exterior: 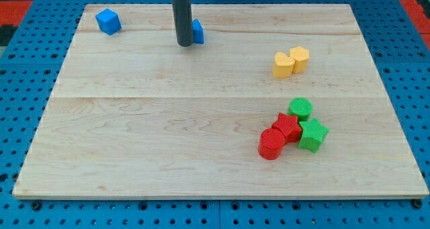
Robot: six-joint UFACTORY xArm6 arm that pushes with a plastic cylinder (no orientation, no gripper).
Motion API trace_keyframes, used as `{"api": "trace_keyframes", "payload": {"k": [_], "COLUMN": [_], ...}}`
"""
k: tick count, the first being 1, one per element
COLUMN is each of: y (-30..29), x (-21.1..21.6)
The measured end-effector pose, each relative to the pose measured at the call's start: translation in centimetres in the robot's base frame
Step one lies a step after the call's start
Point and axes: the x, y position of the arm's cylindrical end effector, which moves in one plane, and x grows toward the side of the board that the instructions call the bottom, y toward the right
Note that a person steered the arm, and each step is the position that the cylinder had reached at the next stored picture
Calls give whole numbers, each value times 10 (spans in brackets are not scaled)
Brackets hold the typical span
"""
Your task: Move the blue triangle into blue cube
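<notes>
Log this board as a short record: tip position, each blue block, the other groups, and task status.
tip: my tip rests at the view's top, against the left side of the blue triangle
blue cube: top left corner, apart from the triangle
yellow blocks: two touching, at the right
red and green cluster: four blocks bunched at lower right
status: triangle not yet at the cube

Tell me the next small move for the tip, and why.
Probably bring my tip around to the view's right of the blue triangle, then push left. The rod stands on the triangle's left edge, partly hiding it, while the blue cube lies apart at the view's left, so pushing from here would drive it away.
</notes>
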Motion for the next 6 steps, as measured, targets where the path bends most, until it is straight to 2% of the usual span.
{"api": "trace_keyframes", "payload": {"k": [1,2,4,6], "y": [54,54,-96,-95], "x": [2,-23,-38,-32]}}
